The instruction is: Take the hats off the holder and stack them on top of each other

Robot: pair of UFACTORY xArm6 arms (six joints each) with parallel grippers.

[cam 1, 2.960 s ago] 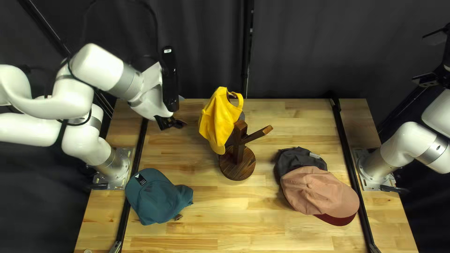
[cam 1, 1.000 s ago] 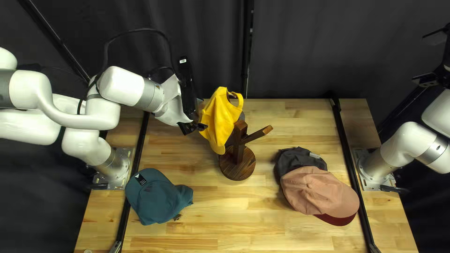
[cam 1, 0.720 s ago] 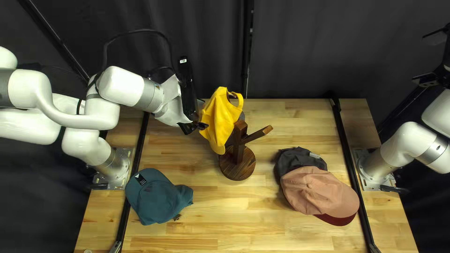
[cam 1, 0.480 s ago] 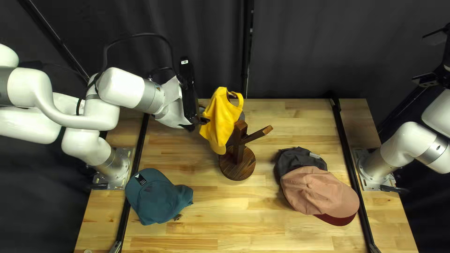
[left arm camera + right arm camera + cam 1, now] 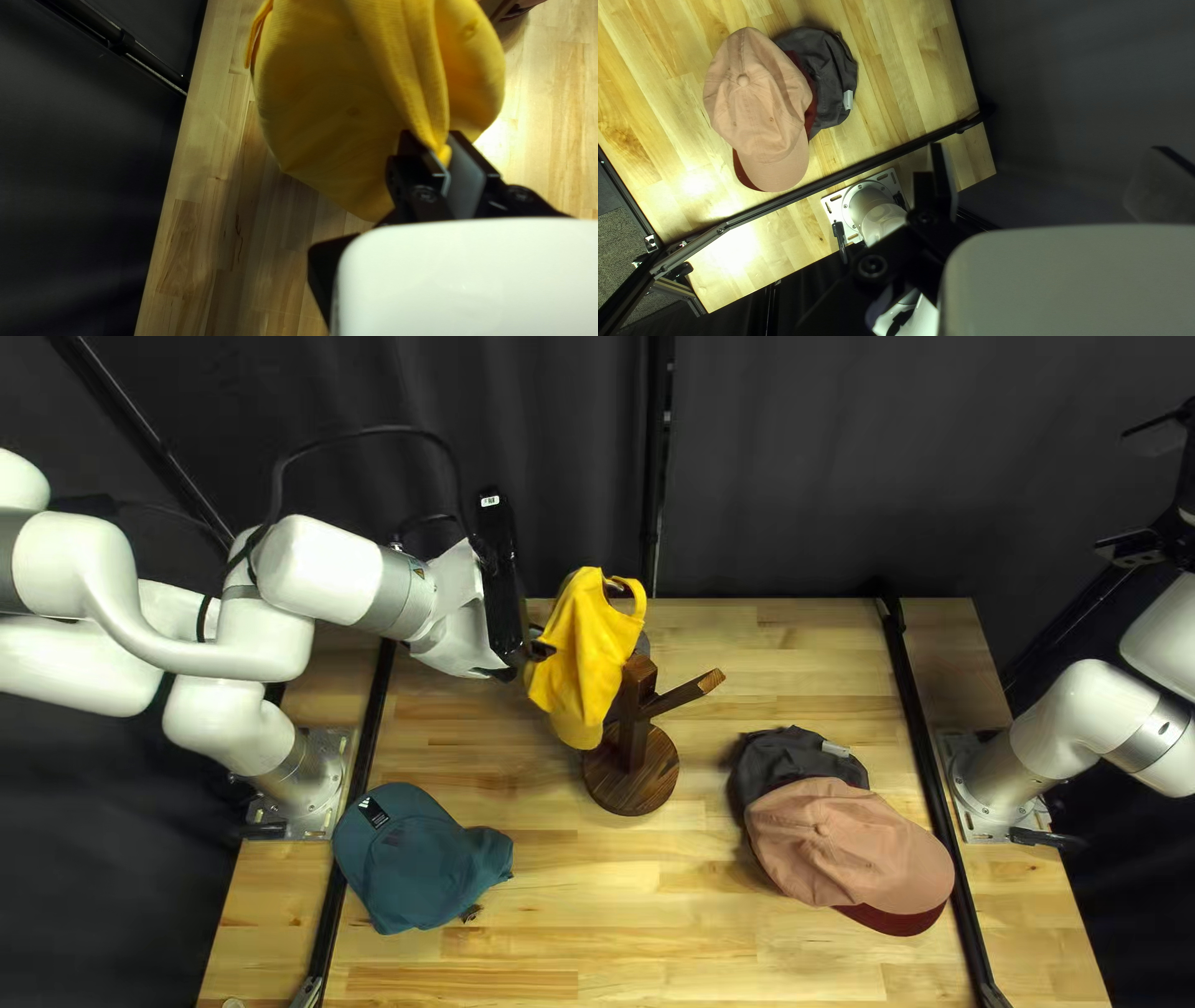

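Top left view shows at least five caps and one wooden hat stand (image 5: 635, 761). The yellow cap (image 5: 581, 653) hangs off the stand's top peg, long axis up-and-down, strap loop at the top. The teal cap (image 5: 415, 859) lies on the tabletop (image 5: 597, 933) to the stand's front-left. To its right, the pink cap (image 5: 840, 849) sits on a dark red cap (image 5: 892, 920) and overlaps the grey cap (image 5: 789, 761). Only the left wrist view shows the left pincer (image 5: 439, 151) clenched on a fold of the yellow cap. The right pincer (image 5: 1045, 168) is spread wide, up high to the right of that pile.
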